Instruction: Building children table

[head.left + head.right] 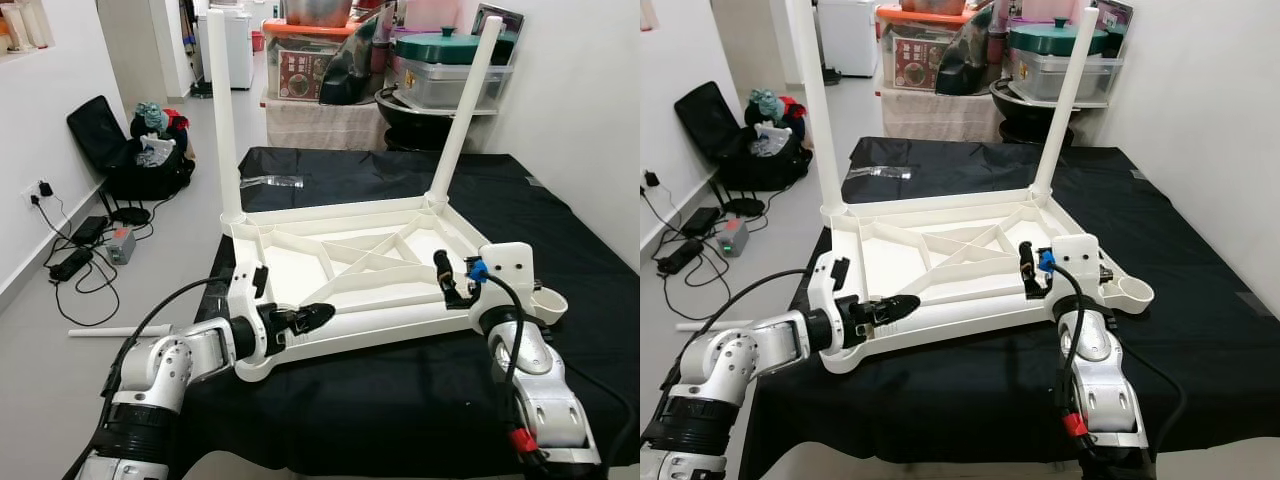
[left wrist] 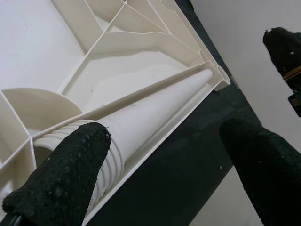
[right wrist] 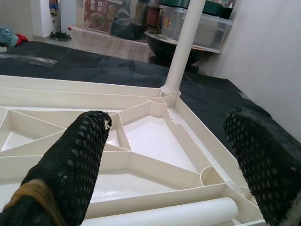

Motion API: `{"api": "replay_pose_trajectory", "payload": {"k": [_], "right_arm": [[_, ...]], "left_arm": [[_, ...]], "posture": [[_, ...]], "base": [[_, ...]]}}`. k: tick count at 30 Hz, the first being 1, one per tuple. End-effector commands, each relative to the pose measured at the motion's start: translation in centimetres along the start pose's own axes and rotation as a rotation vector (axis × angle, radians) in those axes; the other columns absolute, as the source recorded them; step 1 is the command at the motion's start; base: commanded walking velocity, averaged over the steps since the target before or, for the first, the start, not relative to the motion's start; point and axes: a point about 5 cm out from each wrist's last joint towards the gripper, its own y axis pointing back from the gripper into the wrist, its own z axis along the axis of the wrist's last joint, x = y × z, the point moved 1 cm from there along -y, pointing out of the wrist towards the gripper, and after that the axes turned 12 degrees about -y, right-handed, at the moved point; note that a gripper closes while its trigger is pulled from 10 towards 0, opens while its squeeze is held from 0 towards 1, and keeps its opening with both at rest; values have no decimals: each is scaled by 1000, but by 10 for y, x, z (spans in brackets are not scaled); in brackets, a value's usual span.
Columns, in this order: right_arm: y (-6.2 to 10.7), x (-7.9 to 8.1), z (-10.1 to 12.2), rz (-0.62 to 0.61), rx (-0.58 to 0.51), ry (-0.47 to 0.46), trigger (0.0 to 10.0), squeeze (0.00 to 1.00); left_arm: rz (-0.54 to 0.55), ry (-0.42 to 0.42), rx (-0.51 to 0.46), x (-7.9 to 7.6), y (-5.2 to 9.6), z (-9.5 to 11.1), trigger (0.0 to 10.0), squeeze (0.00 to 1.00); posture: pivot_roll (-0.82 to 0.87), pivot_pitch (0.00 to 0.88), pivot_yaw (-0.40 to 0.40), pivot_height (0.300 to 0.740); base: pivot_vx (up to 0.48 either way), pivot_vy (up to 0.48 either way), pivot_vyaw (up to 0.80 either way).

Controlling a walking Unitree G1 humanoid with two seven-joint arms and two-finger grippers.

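The white children's table top (image 1: 300, 262) lies upside down on a black cloth (image 1: 400, 390). Two white legs stand upright in its far corners, one on the left (image 1: 224, 110) and one on the right (image 1: 462, 110). A third leg (image 2: 155, 106) lies loose along the near rim, its threaded end toward the near-left corner. My left gripper (image 1: 310, 318) is open at that corner, one finger over the threaded end, the other out past the near rim. My right gripper (image 1: 445, 275) hovers open over the near-right part of the top, beside the empty corner socket (image 1: 548, 300). The loose leg's plain end (image 3: 188, 212) lies below it.
Another white leg (image 1: 115, 331) lies on the floor at the left. A black bag (image 1: 130, 160), cables and power strips (image 1: 85, 250) sit by the left wall. Shelves with pots and boxes (image 1: 440, 70) stand behind the table. A strip of clear tape lies on the cloth.
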Motion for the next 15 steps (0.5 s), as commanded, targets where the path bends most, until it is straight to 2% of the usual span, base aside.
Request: {"api": "replay_pose_trajectory", "payload": {"k": [1,15], "right_arm": [[0,1,1,3,1,-4,10000,0],[-1,2,0,5,0,-9,10000,0]], "left_arm": [[48,30,35,8,4,-9,10000,0],[75,39,14,8,12,-2,10000,0]], "posture": [[38,0,-60,740],[48,0,-62,740]], "base": [[0,0,0],[0,0,0]]}}
